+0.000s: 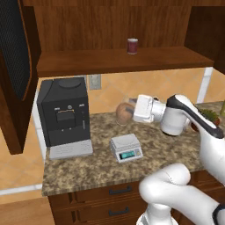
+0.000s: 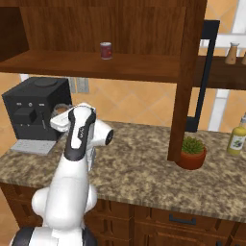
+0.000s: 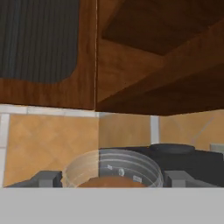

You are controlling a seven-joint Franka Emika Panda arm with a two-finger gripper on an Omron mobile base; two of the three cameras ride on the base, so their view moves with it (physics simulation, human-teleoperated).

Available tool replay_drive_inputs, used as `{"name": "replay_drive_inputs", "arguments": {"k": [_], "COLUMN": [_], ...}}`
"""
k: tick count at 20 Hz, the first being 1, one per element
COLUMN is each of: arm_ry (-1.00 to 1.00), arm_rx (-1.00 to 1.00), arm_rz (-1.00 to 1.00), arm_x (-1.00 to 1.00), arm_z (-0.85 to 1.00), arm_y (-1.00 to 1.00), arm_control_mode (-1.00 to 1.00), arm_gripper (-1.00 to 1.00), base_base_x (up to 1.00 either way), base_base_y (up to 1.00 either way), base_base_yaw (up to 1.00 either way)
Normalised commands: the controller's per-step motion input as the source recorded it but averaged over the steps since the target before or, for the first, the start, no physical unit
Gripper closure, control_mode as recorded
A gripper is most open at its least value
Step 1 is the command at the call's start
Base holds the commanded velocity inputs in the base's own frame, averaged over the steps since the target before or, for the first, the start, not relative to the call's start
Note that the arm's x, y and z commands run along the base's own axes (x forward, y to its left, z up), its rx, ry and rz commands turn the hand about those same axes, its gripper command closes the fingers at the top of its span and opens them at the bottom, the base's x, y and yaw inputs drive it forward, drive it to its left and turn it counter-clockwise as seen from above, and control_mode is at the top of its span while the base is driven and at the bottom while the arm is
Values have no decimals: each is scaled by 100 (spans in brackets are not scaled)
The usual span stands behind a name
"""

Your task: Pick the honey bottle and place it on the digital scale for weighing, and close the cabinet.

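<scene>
The tan-brown honey bottle [image 1: 123,113] is held upright above the back of the counter, and my gripper [image 1: 130,110] is shut on it. In the hand view its pale lid [image 3: 111,168] sits between the two dark fingertips [image 3: 45,179]. The light grey digital scale [image 1: 126,148] stands on the counter below and in front of the bottle, its top plate bare. The dark brown cabinet [image 1: 118,26] is open, with its left door [image 1: 15,66] swung out and its right door [image 2: 186,81] edge-on with a black bar handle [image 2: 204,72].
A big black coffee machine [image 1: 64,116] stands left of the scale. A small dark red can [image 1: 132,45] sits on the cabinet shelf. At the right are a potted plant [image 2: 192,152] and a yellow bottle [image 2: 237,137]. Drawers run below the counter.
</scene>
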Motion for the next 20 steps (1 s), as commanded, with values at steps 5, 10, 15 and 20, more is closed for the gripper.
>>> {"name": "replay_drive_inputs", "arguments": {"k": [5, 10, 15, 20], "arm_ry": [0, 1, 2, 4], "arm_rx": [-11, -23, -10, -8], "arm_rz": [8, 0, 1, 4], "arm_x": [52, 43, 20, 0], "arm_z": [-61, -57, -43, -43], "arm_y": [3, 12, 2, 0], "arm_control_mode": [-100, -100, -100, -100], "arm_gripper": [100, 100, 100, 100], "base_base_x": [0, 0, 0, 0], "base_base_y": [0, 0, 0, 0], "base_base_yaw": [0, 0, 0, 0]}}
